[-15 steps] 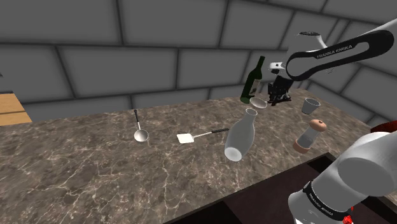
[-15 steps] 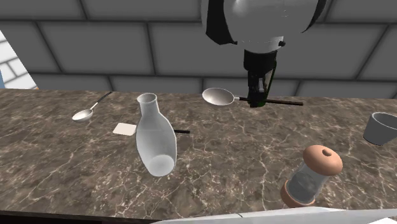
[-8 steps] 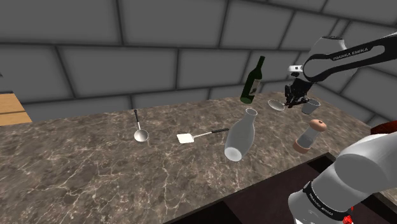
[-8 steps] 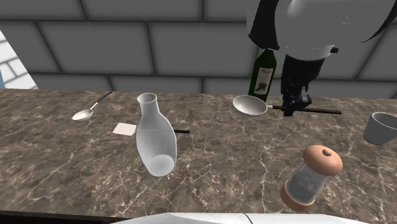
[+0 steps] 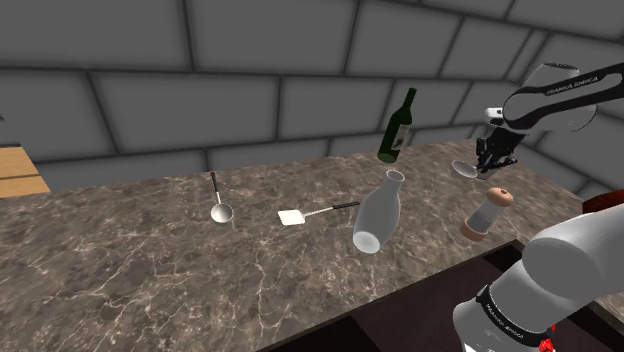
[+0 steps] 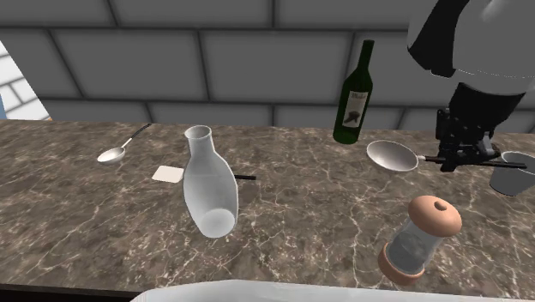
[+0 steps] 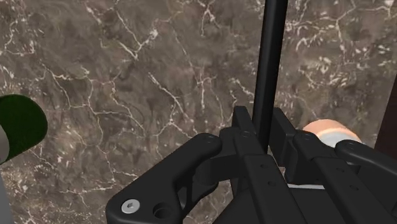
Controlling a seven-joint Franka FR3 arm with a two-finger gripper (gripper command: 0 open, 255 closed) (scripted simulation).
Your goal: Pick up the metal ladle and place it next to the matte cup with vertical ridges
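One second of travel has changed most of this. In the shoulder view my gripper [image 5: 497, 156] has swung away from the bottle [image 5: 397, 127] toward that view's right. The ladle [image 5: 465, 168] comes with it, lifted off the counter [image 5: 150, 260], its bowl hanging just beyond the grinder [image 5: 487, 212]. The carafe [image 5: 377, 212], spatula [image 5: 300, 214] and spoon [image 5: 220, 200] lie well apart on that view's left and out of my way. In the second exterior view the gripper [image 6: 460, 156] has crossed from the middle to the right. The bottle [image 6: 357, 93] is now uncovered, and the cup [image 6: 514, 174] sits just beside my fingers at the right edge. I hold the ladle [image 6: 393, 157] roughly level by its black handle, the bowl pointing to that view's left. I judge the carry nearly done, with lowering and letting go beside the cup left to do. The grinder [image 6: 420, 238] stands near in front, and the handle's far end points at the cup, so a careless descent could knock either one. In the wrist view my fingers [image 7: 245, 130] are clamped on the handle [image 7: 272, 63]. The grinder's peach top [image 7: 327, 132] shows close by them, and the bottle's green [image 7: 19, 124] lies off to the other side over the marble.
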